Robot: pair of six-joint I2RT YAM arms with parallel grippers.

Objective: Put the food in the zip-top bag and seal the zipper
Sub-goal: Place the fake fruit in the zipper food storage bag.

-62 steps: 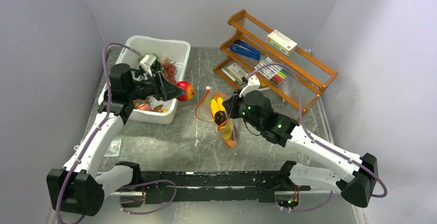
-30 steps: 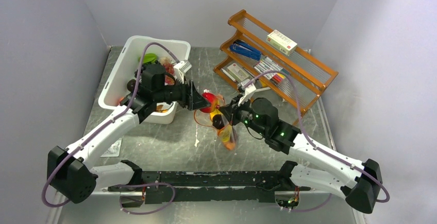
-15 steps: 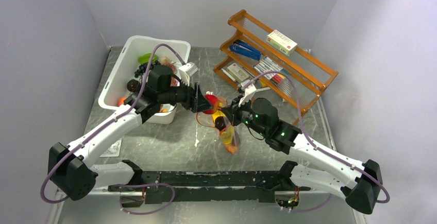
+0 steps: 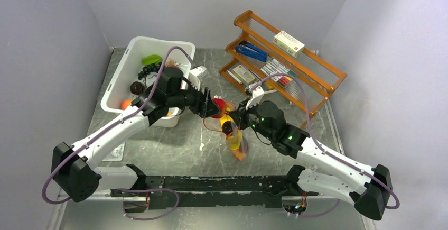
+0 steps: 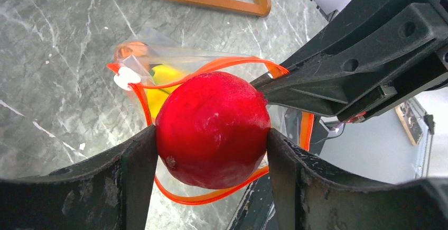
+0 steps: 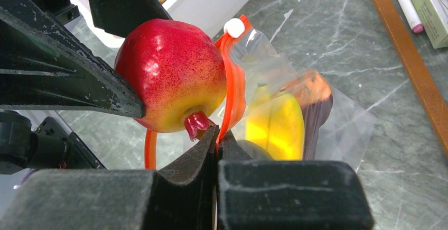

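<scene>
My left gripper [image 4: 215, 108] is shut on a red round fruit [image 5: 213, 128], which also shows in the right wrist view [image 6: 171, 82] and sits at the open mouth of the zip-top bag [image 6: 296, 108]. My right gripper [image 6: 217, 135] is shut on the bag's orange-red zipper strip [image 6: 232, 90] and holds the bag up off the table. The white slider tab [image 6: 234, 27] is at the strip's far end. A yellow banana bunch [image 6: 279, 124] and a dark red-brown slab [image 6: 317, 108] are inside the bag. The bag [image 4: 232, 132] hangs between both arms in the top view.
A white bin [image 4: 182, 47] at the back left holds grapes [image 4: 149, 72], a green item and an orange fruit [image 4: 126, 103]. A wooden rack [image 4: 311, 79] with boxes and markers stands at the back right. A small white paper lies near the left arm's base.
My left gripper has carried the red fruit from beside the white bin rightward to the bag's open mouth. The right gripper has kept its hold on the zipper strip.
</scene>
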